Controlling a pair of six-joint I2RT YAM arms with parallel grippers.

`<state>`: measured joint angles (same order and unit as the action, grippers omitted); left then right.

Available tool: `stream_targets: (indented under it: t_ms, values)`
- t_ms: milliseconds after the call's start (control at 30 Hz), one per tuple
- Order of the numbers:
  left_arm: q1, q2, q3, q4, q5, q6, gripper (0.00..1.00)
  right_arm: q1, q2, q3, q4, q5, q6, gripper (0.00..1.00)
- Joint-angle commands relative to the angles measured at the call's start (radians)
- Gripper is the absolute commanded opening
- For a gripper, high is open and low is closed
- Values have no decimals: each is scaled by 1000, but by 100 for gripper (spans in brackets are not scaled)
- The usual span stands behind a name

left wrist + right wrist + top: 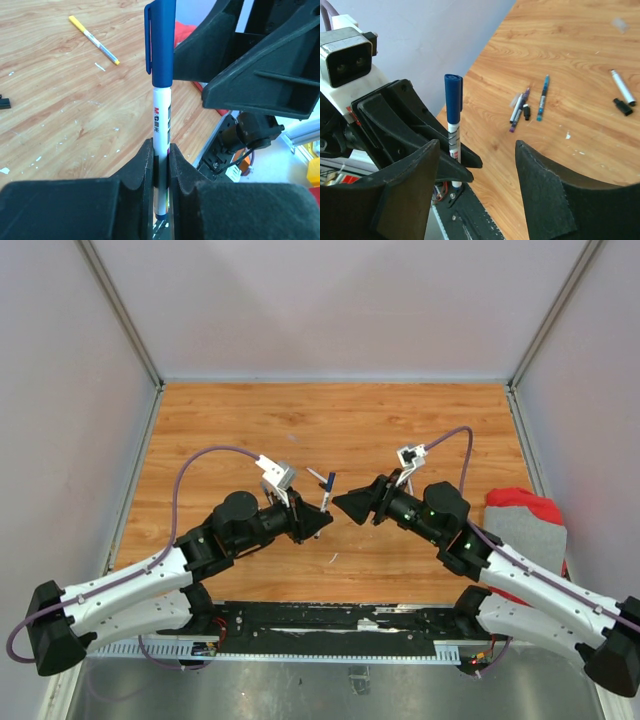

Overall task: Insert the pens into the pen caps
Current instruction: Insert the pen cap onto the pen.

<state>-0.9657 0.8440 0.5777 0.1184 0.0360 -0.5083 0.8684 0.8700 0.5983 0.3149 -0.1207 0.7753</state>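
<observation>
Pens (519, 107) lay loose on the wooden table (240, 430), and one more, the held pen (161, 115), stood upright in the left gripper (161, 170) near the middle of the table. Its white barrel was pinched low down between two black fingers (142, 165), closed tight against it. A blue cap (161, 40) sat on its top end, with the clip facing left in the left wrist view.

The right gripper (476, 150) faced the left one from just to the right. Its jaws stood wide apart with nothing between them. The held pen showed beyond the gap, touching neither finger.

On the table past the right gripper, two of the loose pens lay side by side, touching. A small black cap (526, 111) sat just beside them, and a teal pen (543, 97) lay a little further right. Well apart from these, toward the right of that view, was a grey pen (623, 86) with a second black cap (622, 106) just near its end, not on it.

The left wrist view showed a yellow pen (93, 39) lying flat, well beyond the held pen and to its left. A black piece (4, 102) was cut off at the left border, too little of it showing to name.

A grey cloth lay on a red cloth at the right edge of the table.
</observation>
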Motion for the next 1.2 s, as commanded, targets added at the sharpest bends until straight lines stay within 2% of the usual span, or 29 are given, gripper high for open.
stream_targets:
  t_ms: [0,133,300,500,600,800,1167]
  values:
    - [-8,-25,25,21,-24,15,1,8,-83,50,-163,107,-102,64]
    - [-9,-32,28,6,-35,20,1,8,-136,99,-271,181,-157,65]
    - [-9,-34,29,-9,-41,26,1,7,-184,137,-304,253,-221,66]
    - [-9,-27,33,-15,-36,28,0,4,-107,313,-506,346,-246,65]
    - [-10,-21,33,-11,-32,28,1,-29,-56,384,-557,277,-235,65]
    - [-10,-20,26,1,-27,21,0,-50,48,469,-515,102,-206,67]
    - [-10,-9,26,12,-17,20,1,-41,182,461,-365,-59,-128,66]
